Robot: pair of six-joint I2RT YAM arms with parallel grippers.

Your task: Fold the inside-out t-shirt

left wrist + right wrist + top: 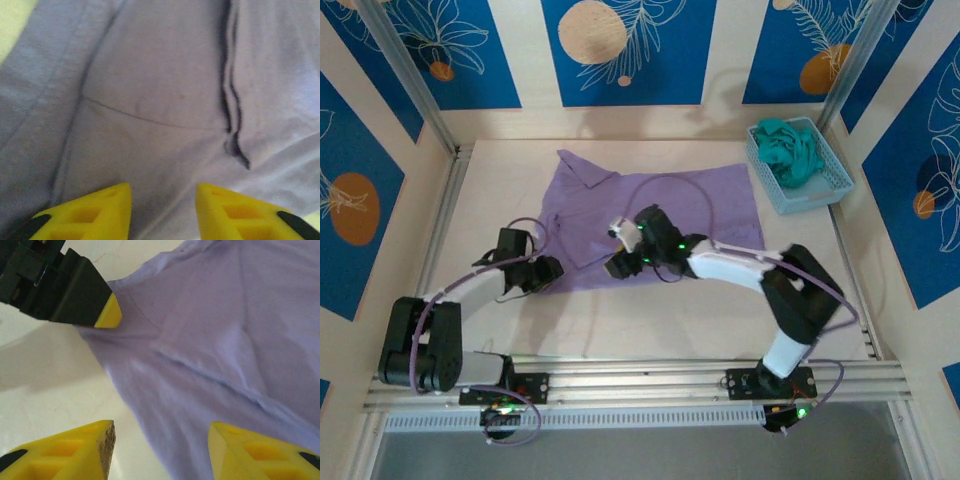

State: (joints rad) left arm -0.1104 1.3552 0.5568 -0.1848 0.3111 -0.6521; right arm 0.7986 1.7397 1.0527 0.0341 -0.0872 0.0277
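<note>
A bare strip of desk [485, 200] runs along the left rail, clear room beside the shirt's left edge. The left claw [160, 195] sits low over the near-left corner of the inside-out t-shirt [660, 210], its jaws narrowly parted with flat lavender cloth and a seam under the gap; nothing looks pinched. From the right wrist view, one of the left claw's yellow fingertips [111, 316] meets the shirt's hem.

The shirt lies spread over the middle of the desk, one sleeve angled toward the far left, its near hem running parallel to the desk's front, with open desk below it.

The right claw [161, 430] hovers at that near hem, jaws wide, one finger over bare desk, the other over cloth.

At the far right corner, a light blue basket [830, 185] holds a teal garment [790, 150], just beside the shirt's right edge.
</note>
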